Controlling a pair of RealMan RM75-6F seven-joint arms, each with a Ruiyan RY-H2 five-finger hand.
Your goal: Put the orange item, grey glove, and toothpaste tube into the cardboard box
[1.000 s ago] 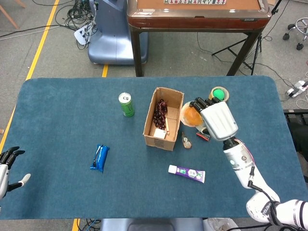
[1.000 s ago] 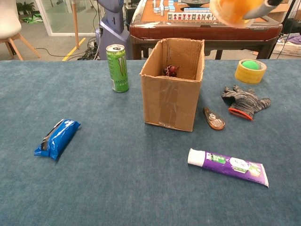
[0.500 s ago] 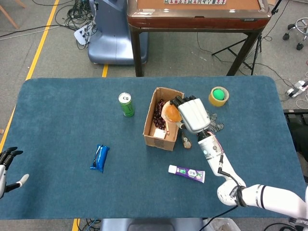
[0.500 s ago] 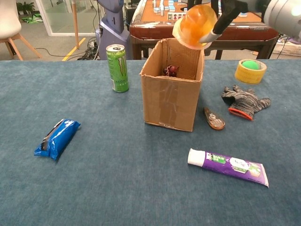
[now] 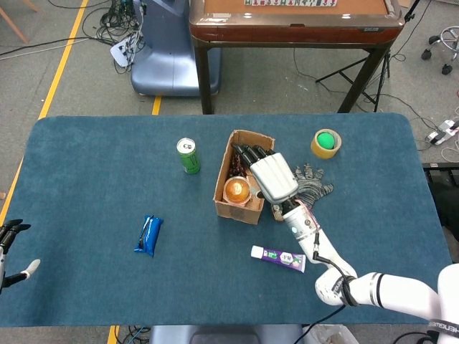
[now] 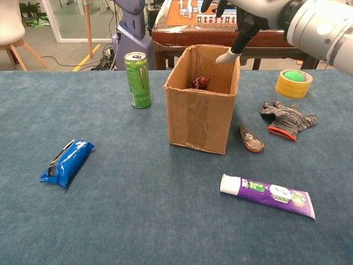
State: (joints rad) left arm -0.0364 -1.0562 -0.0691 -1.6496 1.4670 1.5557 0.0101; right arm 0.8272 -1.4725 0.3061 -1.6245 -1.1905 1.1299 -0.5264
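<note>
**Even indoor light, sharp frames**

Both views are bright and evenly lit from overhead, with only soft, short shadows. Below the right hand (image 6: 259,14) fingertips, the cardboard box (image 6: 201,113) interior sits in shade. No glare; the chest view shows no obvious blur.

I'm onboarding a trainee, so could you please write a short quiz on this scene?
1. True or false: the orange item lies inside the box.
2. Which lies nearer the glove: A) can, B) tape roll, C) blue packet?
3. Fill in: the toothpaste lies on the ____.

Key: 1 true; it shows in the head view under the right hand, which is open above the box. 2 B. 3 table, in front of the box.
</note>
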